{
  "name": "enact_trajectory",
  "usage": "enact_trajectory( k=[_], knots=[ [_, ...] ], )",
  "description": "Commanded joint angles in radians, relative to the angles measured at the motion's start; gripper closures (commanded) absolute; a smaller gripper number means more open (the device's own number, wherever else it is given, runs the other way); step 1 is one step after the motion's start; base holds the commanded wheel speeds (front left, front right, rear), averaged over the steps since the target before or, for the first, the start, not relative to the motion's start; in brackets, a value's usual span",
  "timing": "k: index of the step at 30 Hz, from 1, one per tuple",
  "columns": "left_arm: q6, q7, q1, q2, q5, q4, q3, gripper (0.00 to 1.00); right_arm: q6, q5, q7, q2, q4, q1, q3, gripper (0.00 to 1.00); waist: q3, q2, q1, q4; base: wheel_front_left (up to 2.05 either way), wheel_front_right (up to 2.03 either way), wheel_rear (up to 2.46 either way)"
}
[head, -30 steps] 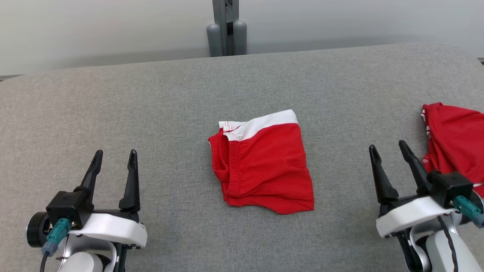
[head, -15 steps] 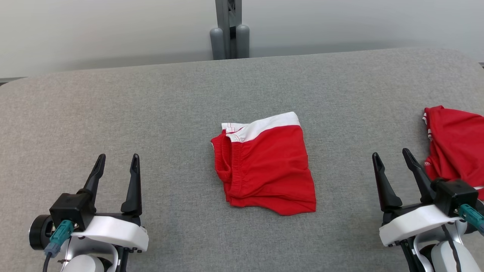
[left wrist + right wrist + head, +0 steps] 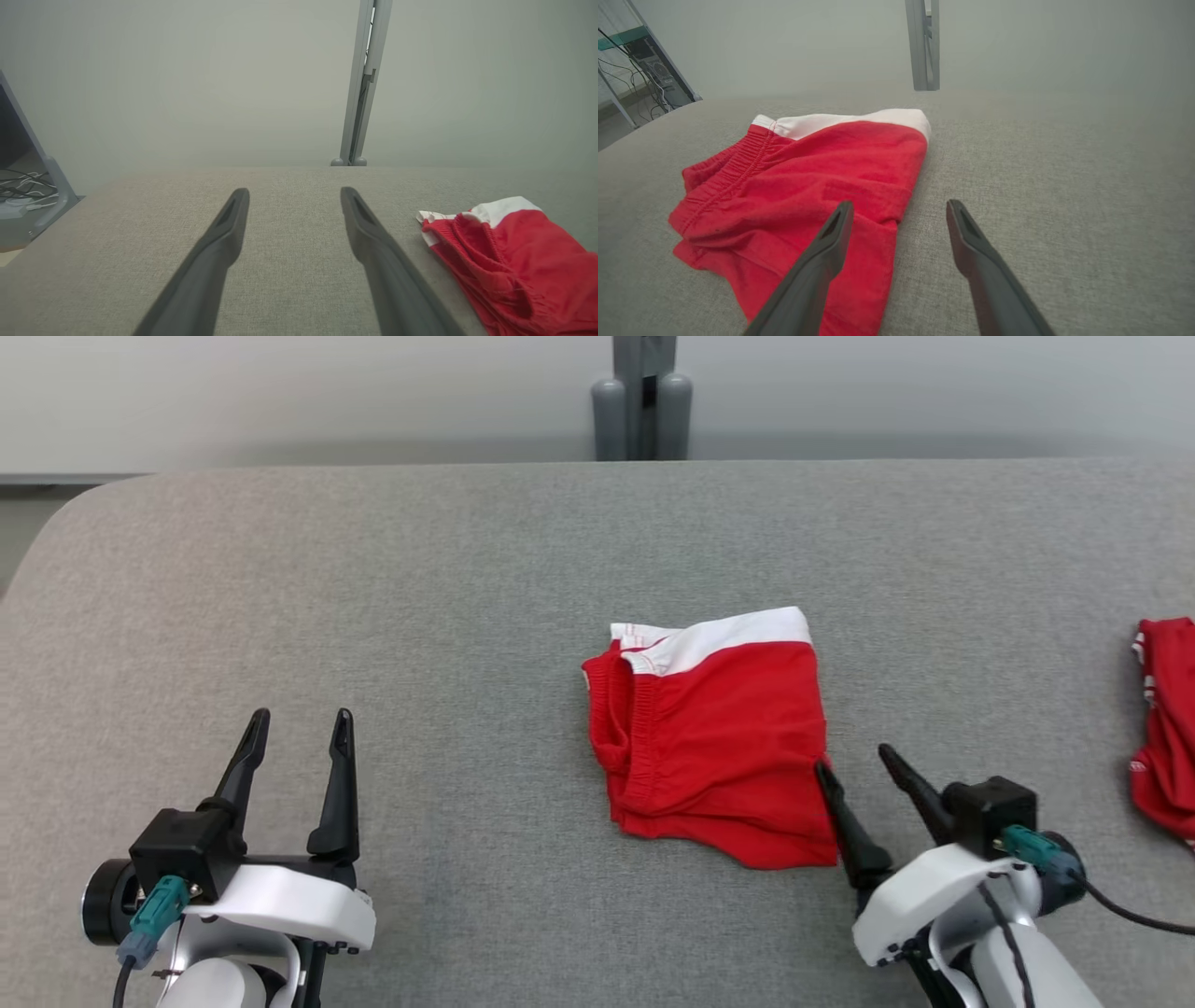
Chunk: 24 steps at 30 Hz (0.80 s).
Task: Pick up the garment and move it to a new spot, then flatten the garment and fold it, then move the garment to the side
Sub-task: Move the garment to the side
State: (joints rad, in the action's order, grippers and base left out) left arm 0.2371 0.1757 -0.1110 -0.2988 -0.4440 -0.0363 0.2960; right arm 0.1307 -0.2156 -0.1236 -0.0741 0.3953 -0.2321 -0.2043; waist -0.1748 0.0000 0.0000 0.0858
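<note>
The bench is a wide grey surface covered in woven fabric. Its far edge runs straight below a plain pale wall, and its far left corner is rounded. Wide bare stretches lie left of, beyond and in front of the garment. The garment is a pair of red shorts with a white band along the far edge. It lies folded into a rough square a little right of the bench's middle, with its gathered waistband on the left side. A second red cloth lies at the right border of the head view, well apart from the garment. The left hand hovers over bare bench at the lower left, its two fingers spread apart and holding nothing. The right hand is also open and empty, and sits at the garment's near right edge. In the right wrist view one finger overlaps the red fabric and the other is over bare bench. Whether that finger touches the cloth cannot be told. A grey metal post stands behind the far edge, and loose cables lie past the left corner.
</note>
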Motion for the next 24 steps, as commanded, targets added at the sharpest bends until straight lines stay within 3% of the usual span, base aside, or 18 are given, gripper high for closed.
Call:
enact_trajectory(
  k=[1,10,11,12,13,14,19,24],
  knots=[
    [-0.006,0.003,-0.021,0.001,-0.009,-0.002,0.001,0.00,0.000,-0.011,-0.009,-0.003,0.035,-0.022,-0.012,0.00,-0.013,0.0000,0.0000,0.021,0.00,0.00,0.00],
    [-0.010,0.018,-0.036,0.011,-0.016,-0.024,0.006,0.00,0.000,-0.086,-0.026,0.017,0.292,-0.116,-0.101,0.00,-0.038,0.0000,0.0000,0.062,0.00,0.00,0.00],
    [-0.009,0.019,-0.038,0.012,-0.016,-0.026,0.006,0.00,0.000,-0.099,-0.031,0.018,0.309,-0.122,-0.110,0.04,-0.040,0.0000,0.0000,0.062,0.00,0.00,0.00],
    [-0.007,0.020,-0.038,0.011,-0.015,-0.027,0.005,0.00,0.000,-0.107,-0.037,0.019,0.326,-0.130,-0.116,0.51,-0.042,0.0000,0.0000,0.061,0.00,0.00,0.00],
    [-0.006,0.020,-0.038,0.010,-0.015,-0.028,0.003,0.00,0.000,-0.118,-0.034,0.020,0.341,-0.135,-0.124,0.85,-0.043,0.0000,0.0000,0.057,0.00,0.00,0.00],
    [-0.005,0.021,-0.038,0.009,-0.014,-0.029,0.004,0.00,0.000,-0.126,-0.037,0.021,0.353,-0.139,-0.132,1.00,-0.043,0.0000,0.0000,0.053,0.00,0.00,0.00],
    [0.000,0.022,-0.047,0.002,-0.010,-0.021,0.003,0.00,-0.001,-0.151,-0.070,0.010,0.369,-0.167,-0.158,1.00,-0.052,0.0000,0.0000,0.007,0.00,0.00,0.00],
    [0.007,0.016,-0.043,-0.008,-0.004,0.003,0.003,0.00,-0.003,-0.152,-0.089,-0.021,0.348,-0.159,-0.188,1.00,-0.067,0.0000,0.0000,-0.087,0.00,0.00,0.00]
  ],
)
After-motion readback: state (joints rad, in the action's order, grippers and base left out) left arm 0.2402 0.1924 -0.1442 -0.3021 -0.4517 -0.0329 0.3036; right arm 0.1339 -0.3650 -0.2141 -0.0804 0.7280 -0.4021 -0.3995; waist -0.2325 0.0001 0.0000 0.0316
